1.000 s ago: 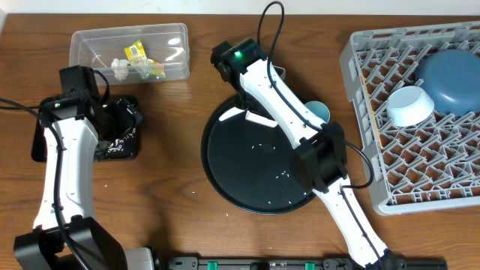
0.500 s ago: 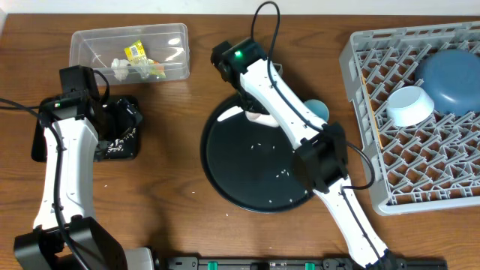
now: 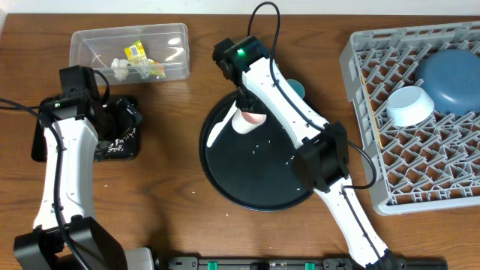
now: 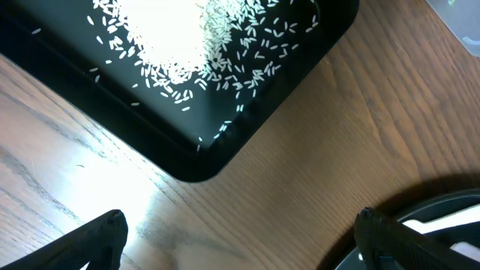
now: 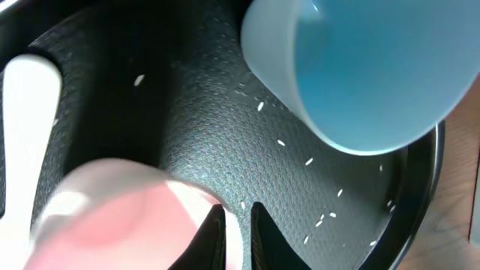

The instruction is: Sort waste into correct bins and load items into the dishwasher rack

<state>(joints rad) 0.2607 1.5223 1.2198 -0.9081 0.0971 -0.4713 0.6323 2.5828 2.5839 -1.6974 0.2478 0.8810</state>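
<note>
My right gripper (image 5: 238, 225) is shut on the rim of the small pink cup (image 5: 127, 217), which is over the round black tray (image 5: 187, 127). The overhead view shows that pink cup (image 3: 250, 120) under the right arm. The light-blue cup (image 5: 367, 67) lies tilted at the tray's edge, close beside the gripper. Loose rice grains (image 5: 311, 160) dot the tray. My left gripper (image 4: 240, 240) hangs open over the wood beside the shallow black rectangular tray (image 4: 300, 82), which holds a heap of rice (image 4: 187, 37). The dark-blue bowl (image 3: 450, 79) and white bowl (image 3: 410, 105) sit in the grey rack (image 3: 360, 82).
The clear tub (image 3: 90, 37) at the back left holds the yellow-green wrapper (image 3: 136, 51) and a white tissue (image 3: 120, 66). A white flat piece (image 5: 30, 97) lies on the round tray. The rack fills the right side, and a few rice grains lie on the wood.
My right gripper closed on the pink cup's rim and shifted it forward and left over the round tray. The light-blue cup now shows further back. The left arm stayed still.
</note>
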